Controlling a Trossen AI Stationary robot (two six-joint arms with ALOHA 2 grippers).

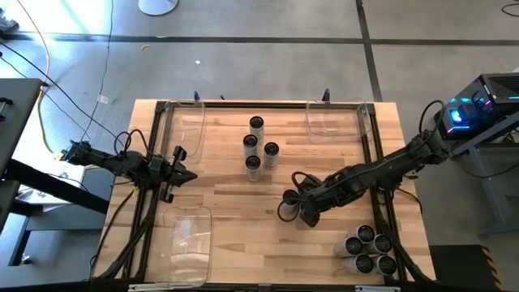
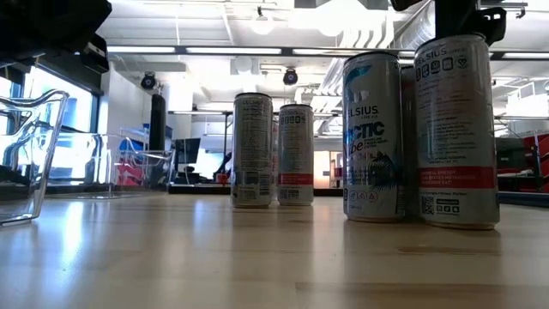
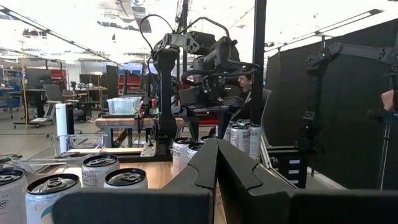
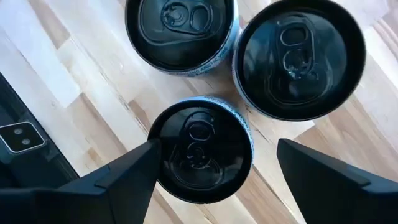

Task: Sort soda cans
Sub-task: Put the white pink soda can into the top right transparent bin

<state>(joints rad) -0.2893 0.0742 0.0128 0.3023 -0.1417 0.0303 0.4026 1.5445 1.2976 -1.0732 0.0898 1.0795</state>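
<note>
Soda cans (image 1: pixel 258 146): 4 mid-table, 5 right corner; right end effector (image 1: pixel 293 207) apart, left end effector (image 1: pixel 185 174) together.

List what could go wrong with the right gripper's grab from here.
1. The open right gripper hangs over one can, yet one finger seems to overlap its rim: coming down, it might hit the top.
2. Two more cans stand very close: the fingers could tip them.
The left gripper waits shut, far off, so it poses no risk.
</note>
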